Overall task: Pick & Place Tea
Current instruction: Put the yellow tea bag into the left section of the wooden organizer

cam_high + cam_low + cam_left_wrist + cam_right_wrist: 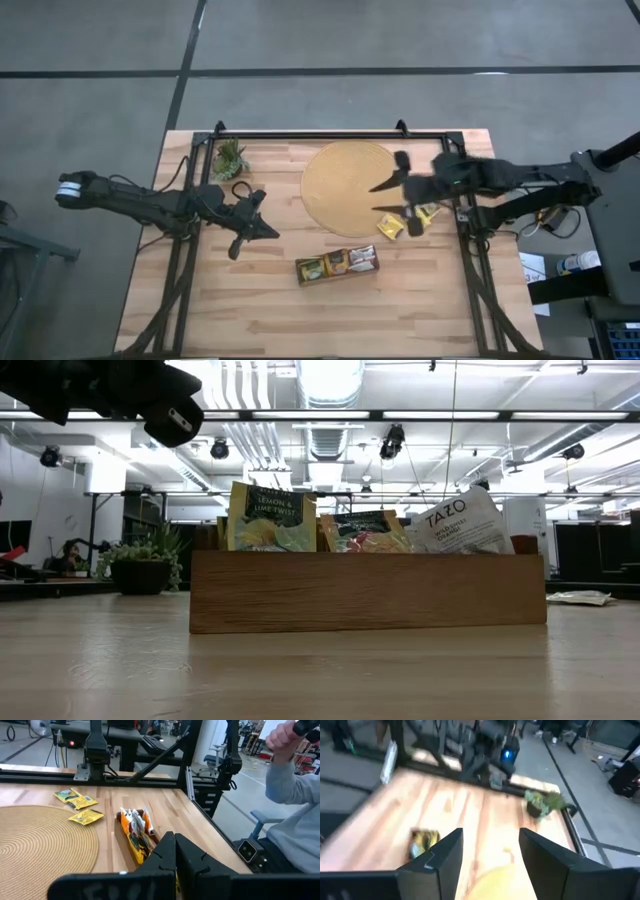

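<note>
High view: right end effector [388,198] is seen half open, empty, over the mat [345,186] edge near loose tea [390,227]. Left end effector [266,213] is clenched, empty, above the tabletop [250,300].

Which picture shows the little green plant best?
The low view: the plant stands sharp in its dark pot, seen from the side. The high view shows the plant tiny, from above, at the table's back left. The right wrist view shows it blurred. The left wrist view misses it.

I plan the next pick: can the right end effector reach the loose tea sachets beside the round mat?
Probably yes: the open right end effector hangs empty close to the loose sachets, with nothing between them.
</note>
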You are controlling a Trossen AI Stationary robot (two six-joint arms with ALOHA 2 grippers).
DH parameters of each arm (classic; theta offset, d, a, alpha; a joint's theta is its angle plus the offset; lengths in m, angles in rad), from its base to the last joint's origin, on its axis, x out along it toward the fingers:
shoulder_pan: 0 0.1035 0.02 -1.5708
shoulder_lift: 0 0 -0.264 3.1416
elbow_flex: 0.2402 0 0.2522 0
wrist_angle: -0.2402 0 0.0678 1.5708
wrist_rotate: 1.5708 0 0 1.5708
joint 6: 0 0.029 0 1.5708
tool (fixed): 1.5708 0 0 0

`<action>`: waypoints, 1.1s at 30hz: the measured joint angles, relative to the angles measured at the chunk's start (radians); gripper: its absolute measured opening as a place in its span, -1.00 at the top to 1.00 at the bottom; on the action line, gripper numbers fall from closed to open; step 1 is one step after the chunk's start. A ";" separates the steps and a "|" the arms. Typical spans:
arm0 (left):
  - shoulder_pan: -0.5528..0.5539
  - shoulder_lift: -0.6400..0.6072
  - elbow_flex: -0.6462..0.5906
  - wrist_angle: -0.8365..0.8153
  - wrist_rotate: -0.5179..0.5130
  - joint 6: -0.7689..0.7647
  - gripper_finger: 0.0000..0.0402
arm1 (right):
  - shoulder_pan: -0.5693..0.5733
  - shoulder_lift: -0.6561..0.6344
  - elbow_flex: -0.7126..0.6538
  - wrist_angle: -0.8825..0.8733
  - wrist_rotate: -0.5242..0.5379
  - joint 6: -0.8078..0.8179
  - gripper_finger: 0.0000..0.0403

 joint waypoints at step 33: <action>-0.001 -0.003 0.000 0.000 -0.001 -0.011 1.00 | -0.010 0.161 0.177 -0.471 0.088 0.326 0.05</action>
